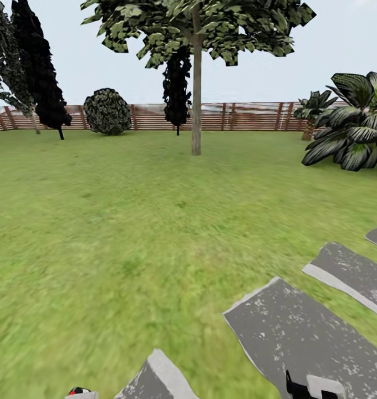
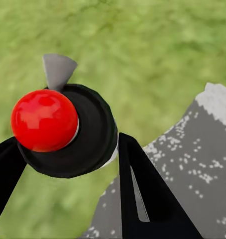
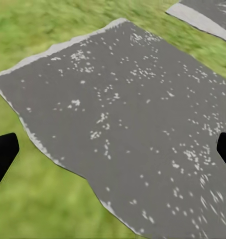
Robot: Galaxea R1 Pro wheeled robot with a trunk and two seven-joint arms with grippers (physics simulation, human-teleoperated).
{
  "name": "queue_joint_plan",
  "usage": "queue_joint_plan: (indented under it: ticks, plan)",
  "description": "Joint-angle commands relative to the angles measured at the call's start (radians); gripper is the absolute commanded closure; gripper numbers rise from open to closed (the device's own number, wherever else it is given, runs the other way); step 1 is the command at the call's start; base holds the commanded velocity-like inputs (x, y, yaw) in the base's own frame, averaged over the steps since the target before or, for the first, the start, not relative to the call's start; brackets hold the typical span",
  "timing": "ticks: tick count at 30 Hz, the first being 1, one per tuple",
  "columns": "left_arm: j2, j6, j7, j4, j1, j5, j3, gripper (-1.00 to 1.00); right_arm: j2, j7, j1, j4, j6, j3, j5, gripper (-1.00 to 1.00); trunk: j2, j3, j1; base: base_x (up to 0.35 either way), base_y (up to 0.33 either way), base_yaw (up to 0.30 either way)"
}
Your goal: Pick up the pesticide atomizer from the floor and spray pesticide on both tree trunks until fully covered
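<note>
The pesticide atomizer [image 2: 48, 122] has a glossy red ball top, a black collar and a grey nozzle, and my left gripper [image 2: 68, 144] is shut on it between its black fingers [image 2: 143, 189] above grass. Its red top [image 1: 79, 391] peeks in at the bottom edge of the head view. One tree stands far ahead across the lawn, its bare grey-tan trunk [image 1: 196, 111] under a leafy crown. My right gripper [image 3: 114, 148] is open and holds nothing, hanging over a grey stepping stone [image 3: 123, 114]. It also shows low at the head view's edge [image 1: 302, 389].
Grey stepping stones [image 1: 299, 332] run along the lower right of the grass floor. A brown slat fence [image 1: 244, 116] closes the garden at the back. Dark cypress-like trees [image 1: 41, 72] and a round bush [image 1: 107, 112] stand at the left, broad-leaved plants [image 1: 352, 127] at the right.
</note>
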Motion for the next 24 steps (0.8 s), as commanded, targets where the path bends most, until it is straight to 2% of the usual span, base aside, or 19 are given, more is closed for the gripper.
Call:
queue_joint_plan:
  ticks: [1,24]
  plan:
    - [0.000,-0.003,0.010,0.001,-0.001,0.002,-0.003,1.00,0.000,-0.003,-0.001,0.001,-0.003,-0.001,0.004,-1.00,0.000,-0.001,0.000,0.337,0.000,0.000]
    - [0.000,-0.003,0.010,0.001,-0.001,0.001,-0.003,1.00,0.000,-0.003,-0.001,0.001,-0.003,-0.001,0.004,-1.00,0.000,-0.002,0.000,0.337,0.000,0.000]
